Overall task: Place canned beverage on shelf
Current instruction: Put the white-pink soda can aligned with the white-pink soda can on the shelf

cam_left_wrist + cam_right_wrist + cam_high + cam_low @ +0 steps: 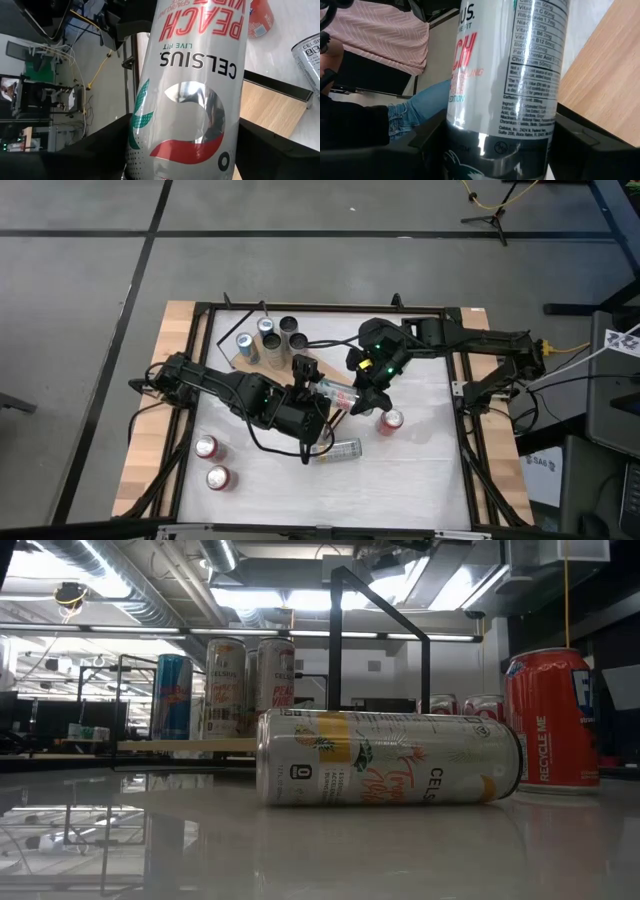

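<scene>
Celsius peach can (340, 392) sits mid-table off the surface, tipped on its side btwn both arms. Left gripper (318, 398) is letting go of one end, right gripper (362, 395) is clamped on the other; right wrist view shows the fingers (280, 150) tight against the can's sides. Just beside right gripper, a red can (390, 421) stands upright. A 2nd Celsius can (390, 758) lies flat near the table front, w/ two red cans (212, 461) at front left. Farther back, the shelf (240, 363) holds five upright cans (272, 333). Beyond the table, a person (395, 40) in jeans.
</scene>
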